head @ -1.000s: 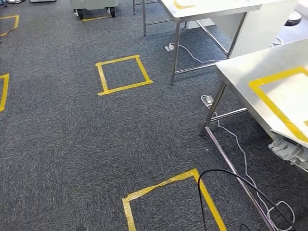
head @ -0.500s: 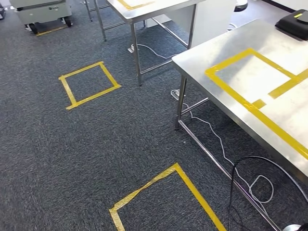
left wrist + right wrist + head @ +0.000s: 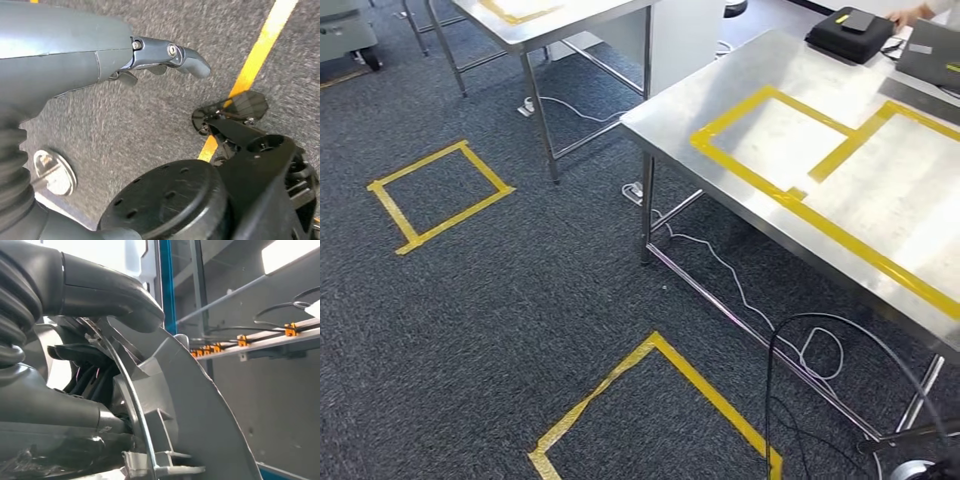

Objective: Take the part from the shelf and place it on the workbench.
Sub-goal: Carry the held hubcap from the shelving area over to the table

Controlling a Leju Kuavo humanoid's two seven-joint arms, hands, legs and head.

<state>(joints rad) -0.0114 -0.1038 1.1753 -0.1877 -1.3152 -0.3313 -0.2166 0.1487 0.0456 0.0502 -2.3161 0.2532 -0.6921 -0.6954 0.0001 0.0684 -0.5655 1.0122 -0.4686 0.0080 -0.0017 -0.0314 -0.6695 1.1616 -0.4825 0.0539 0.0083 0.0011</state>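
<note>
In the right wrist view my right hand (image 3: 94, 355) grips the part (image 3: 188, 405), a grey moulded piece with a curved plate and ribs; the thumb lies over its top and dark fingers wrap behind it. The workbench (image 3: 743, 100) is a steel table at the right of the head view, marked with yellow tape rectangles (image 3: 780, 135). In the left wrist view my left hand (image 3: 124, 55) hangs over the carpet, fingers extended and apart, holding nothing.
A second steel table (image 3: 569, 15) stands at the back. Yellow tape squares (image 3: 437, 195) mark the grey carpet. Cables (image 3: 743, 290) run under the workbench. A black case (image 3: 852, 35) lies at the bench's far end, where a person's hand (image 3: 912, 14) reaches in.
The camera has swung to the right: the whole scene has shifted left, and more of the workbench top has come into the head view.
</note>
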